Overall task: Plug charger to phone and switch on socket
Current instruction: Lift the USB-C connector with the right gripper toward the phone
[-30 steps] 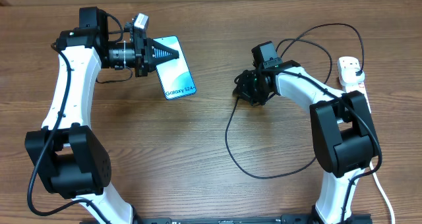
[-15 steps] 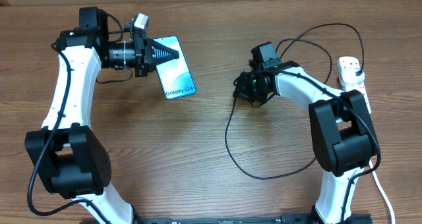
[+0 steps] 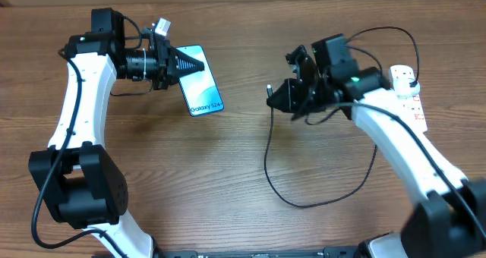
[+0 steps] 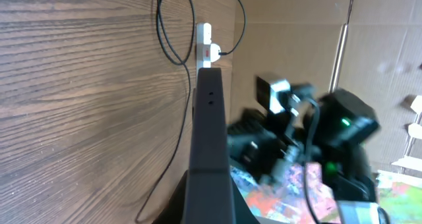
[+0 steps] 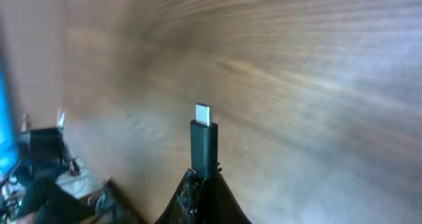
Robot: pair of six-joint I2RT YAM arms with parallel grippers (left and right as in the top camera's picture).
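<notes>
The left gripper (image 3: pixel 196 62) is clamped on the slim, black-edged, light-blue-screened phone (image 3: pixel 203 87). Its black tapered fingers pinch the phone's top end, and their tips point to 3 o'clock. Overhead, the phone sits at about 10 o'clock from the middle of the brown wood-grain table (image 3: pixel 152 174). Its screen faces up and its free end, with the "Galaxy S24" text, angles toward 5 o'clock. In the left wrist view the phone is seen edge-on as a dark bar with two small holes in it (image 4: pixel 210 118).

The right gripper (image 3: pixel 275 99) is closed narrowly around the thin black charger (image 5: pixel 204 145), just behind its connector. In the right wrist view the small silver tip (image 5: pixel 203 113) sticks out beyond the fingers (image 5: pixel 206 196), clear of the table. Overhead, this gripper lies at 3 o'clock from the phone, well apart from it, with its tips turned to 9 o'clock.

From the grip the cable drops toward 6 o'clock, loops round and climbs back toward 1 o'clock. Its white plug (image 3: pixel 407 77) sits in the elongated white plastic socket (image 3: pixel 412 93) with red marks, at the table's 3 o'clock edge. Whether the switch is on cannot be told.
</notes>
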